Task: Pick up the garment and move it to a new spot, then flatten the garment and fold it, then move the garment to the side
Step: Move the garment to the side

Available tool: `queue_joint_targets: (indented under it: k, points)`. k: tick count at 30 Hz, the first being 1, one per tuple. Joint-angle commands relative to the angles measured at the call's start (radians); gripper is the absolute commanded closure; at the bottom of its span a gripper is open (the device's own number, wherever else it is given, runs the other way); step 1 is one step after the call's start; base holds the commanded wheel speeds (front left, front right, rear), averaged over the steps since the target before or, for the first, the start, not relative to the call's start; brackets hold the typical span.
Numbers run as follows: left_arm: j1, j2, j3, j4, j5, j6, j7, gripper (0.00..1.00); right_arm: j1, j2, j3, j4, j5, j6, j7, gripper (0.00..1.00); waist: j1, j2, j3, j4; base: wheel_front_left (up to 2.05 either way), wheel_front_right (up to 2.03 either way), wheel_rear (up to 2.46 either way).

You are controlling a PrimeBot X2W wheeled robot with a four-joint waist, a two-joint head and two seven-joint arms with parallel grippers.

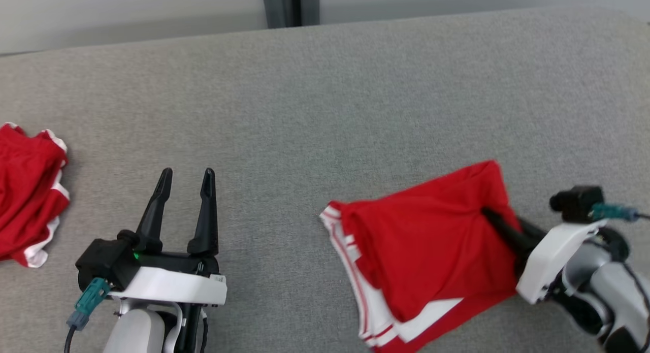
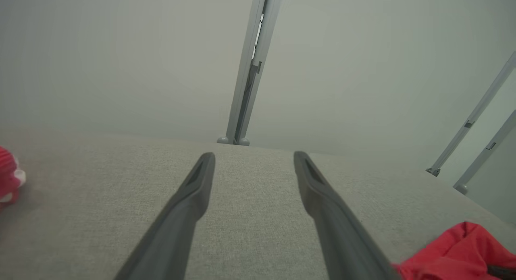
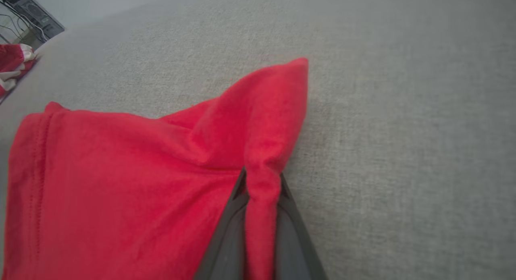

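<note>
Grey fabric covers the surface [image 1: 325, 89] in front of you, with a pale wall [image 1: 127, 12] and a grey post [image 1: 289, 5] behind its far edge. Your garment [image 1: 426, 241], red with white trim, lies folded toward the near right corner of the surface, its white-striped hem facing left. Your right gripper [image 1: 490, 215] is at the garment's right side, and its two dark fingers are pinched together on a raised fold of the red cloth. In the right wrist view that fold stands up as a ridge between them. Your left gripper [image 1: 187, 178] sits by the near edge, left of centre. Its fingers are spread wide with nothing between them, well apart from the garment. You also have a second red garment [image 1: 25, 190] with white trim, bunched at the left edge.
</note>
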Motion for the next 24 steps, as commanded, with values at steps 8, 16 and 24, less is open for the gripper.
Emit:
queue_joint_targets:
  k: [8,16,24]
  points:
    - [-0.087,0.003,0.004,-0.021,0.048,-0.012,-0.004,0.00,-0.191,-0.163,0.027,0.114,-0.032,0.000,-0.029,1.00,0.0000,0.0000,0.156,-0.077,0.00,0.00,0.00]
    - [-0.143,0.003,0.007,-0.059,0.082,-0.018,-0.004,0.00,-0.335,-0.243,0.033,0.263,-0.094,0.000,-0.070,1.00,0.0000,0.0000,0.261,-0.103,0.00,0.00,0.00]
    - [-0.163,0.003,0.010,-0.072,0.093,-0.024,-0.004,0.00,-0.483,-0.265,0.000,0.477,-0.321,0.000,-0.103,1.00,0.0000,0.0000,0.317,-0.107,0.00,0.00,0.00]
